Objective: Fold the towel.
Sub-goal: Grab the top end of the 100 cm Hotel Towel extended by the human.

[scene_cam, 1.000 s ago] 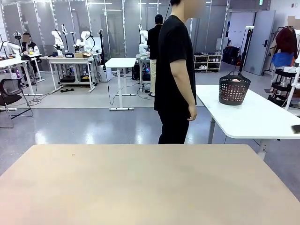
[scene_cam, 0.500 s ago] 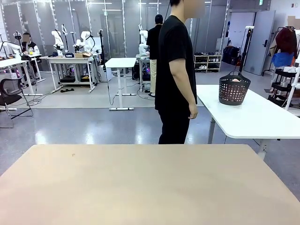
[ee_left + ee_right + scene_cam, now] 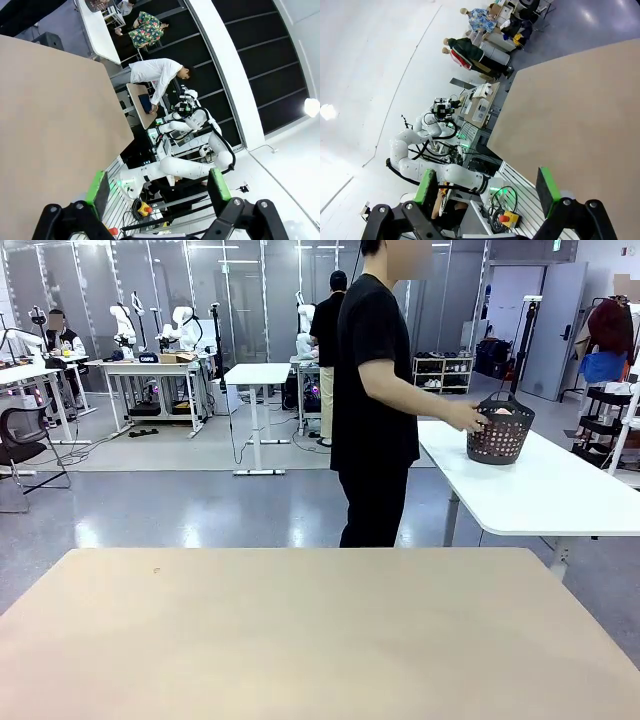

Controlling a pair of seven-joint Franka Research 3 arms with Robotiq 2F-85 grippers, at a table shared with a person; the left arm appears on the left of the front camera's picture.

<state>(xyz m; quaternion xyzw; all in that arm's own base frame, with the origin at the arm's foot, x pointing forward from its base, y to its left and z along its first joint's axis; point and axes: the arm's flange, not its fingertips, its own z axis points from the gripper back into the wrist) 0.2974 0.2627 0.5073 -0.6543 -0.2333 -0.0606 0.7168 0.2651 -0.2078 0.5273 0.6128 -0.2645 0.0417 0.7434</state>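
While at a hand [image 3: 466,417], basket [image 3: 499,438] with towel [image 3: 502,409].

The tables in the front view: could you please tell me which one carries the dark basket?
The white table at the right, beyond the tan table nearest the camera; the person's hand grips the dark basket on it.

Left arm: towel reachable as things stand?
Probably not. The towel sits in the basket on the white side table, beyond the beige table, with the person's hand at its rim. The left gripper is open.
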